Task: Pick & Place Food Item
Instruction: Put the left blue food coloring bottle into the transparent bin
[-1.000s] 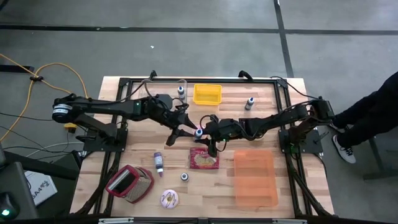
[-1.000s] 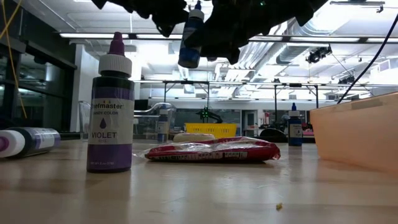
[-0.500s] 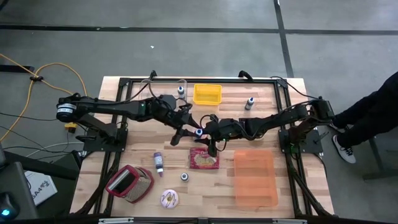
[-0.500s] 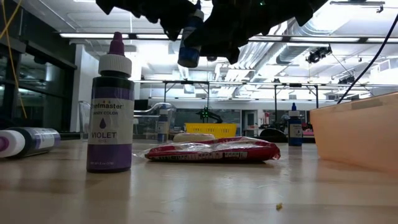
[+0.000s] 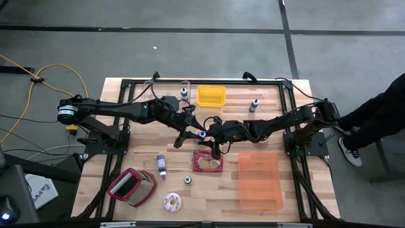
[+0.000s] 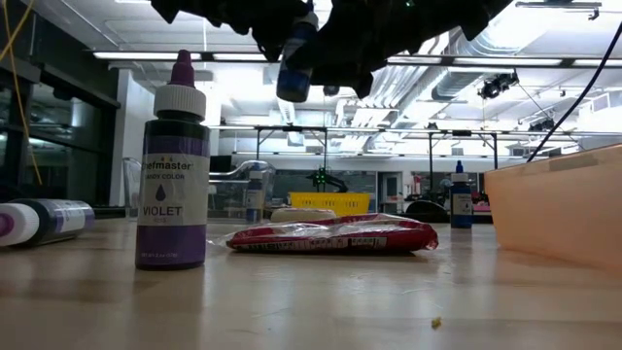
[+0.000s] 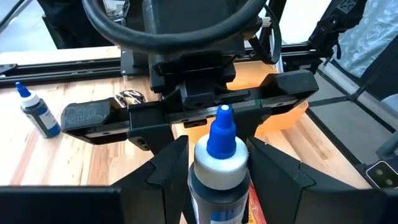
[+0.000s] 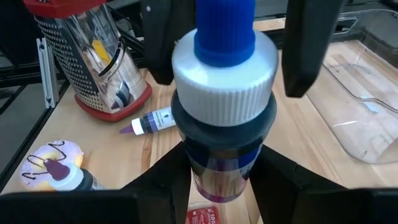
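Above table centre | both grippers' fingers on blue-capped bottle (image 5: 201,134)

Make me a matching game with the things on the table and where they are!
Things:
1. blue-capped bottle
2. violet bottle
3. red packet
4. donut

Places:
A. flat on the table beside the orange bin
B. in the air between both grippers
C. near the table's front edge, by the grater
D. standing upright on the table

Pairs: 1-B, 2-D, 3-A, 4-C
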`<action>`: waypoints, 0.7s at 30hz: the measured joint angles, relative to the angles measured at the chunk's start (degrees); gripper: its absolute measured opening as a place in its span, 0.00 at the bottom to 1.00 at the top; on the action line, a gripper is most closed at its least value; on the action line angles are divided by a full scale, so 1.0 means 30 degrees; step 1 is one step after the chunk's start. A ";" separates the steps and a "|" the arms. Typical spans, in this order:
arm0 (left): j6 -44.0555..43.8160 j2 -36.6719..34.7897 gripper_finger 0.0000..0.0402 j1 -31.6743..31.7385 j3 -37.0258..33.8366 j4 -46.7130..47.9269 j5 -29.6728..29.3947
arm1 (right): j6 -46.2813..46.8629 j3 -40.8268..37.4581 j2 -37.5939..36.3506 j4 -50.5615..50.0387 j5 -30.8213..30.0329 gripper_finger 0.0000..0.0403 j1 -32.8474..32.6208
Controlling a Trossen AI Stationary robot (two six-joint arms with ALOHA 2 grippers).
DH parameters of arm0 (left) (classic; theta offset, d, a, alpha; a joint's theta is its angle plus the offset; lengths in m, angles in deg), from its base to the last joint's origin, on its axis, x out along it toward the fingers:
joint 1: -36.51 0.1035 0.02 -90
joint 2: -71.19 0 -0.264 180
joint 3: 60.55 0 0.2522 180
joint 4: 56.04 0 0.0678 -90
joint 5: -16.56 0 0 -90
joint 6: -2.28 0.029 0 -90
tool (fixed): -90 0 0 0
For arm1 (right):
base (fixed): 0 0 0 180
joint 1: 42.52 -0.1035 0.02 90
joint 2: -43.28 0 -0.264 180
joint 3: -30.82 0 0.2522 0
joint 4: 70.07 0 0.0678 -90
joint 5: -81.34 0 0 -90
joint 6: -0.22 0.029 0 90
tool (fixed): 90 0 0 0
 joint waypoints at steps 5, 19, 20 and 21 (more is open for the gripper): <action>-0.0027 0.0000 0.39 0.0000 0.0000 0.0000 0.0005 | -0.0128 0.0000 0.0000 0.0086 0.0000 0.33 0.0000; -0.0062 -0.0007 0.39 0.0000 -0.0015 0.0000 0.0005 | -0.0271 0.0000 0.0000 0.0434 -0.0006 0.33 0.0000; -0.0064 -0.0007 0.39 0.0000 -0.0015 0.0000 0.0005 | -0.0271 0.0000 0.0000 0.0455 0.0000 0.33 0.0000; -0.0064 -0.0011 0.39 0.0000 -0.0015 0.0000 0.0005 | -0.0271 0.0000 0.0000 0.0465 0.0000 0.33 0.0000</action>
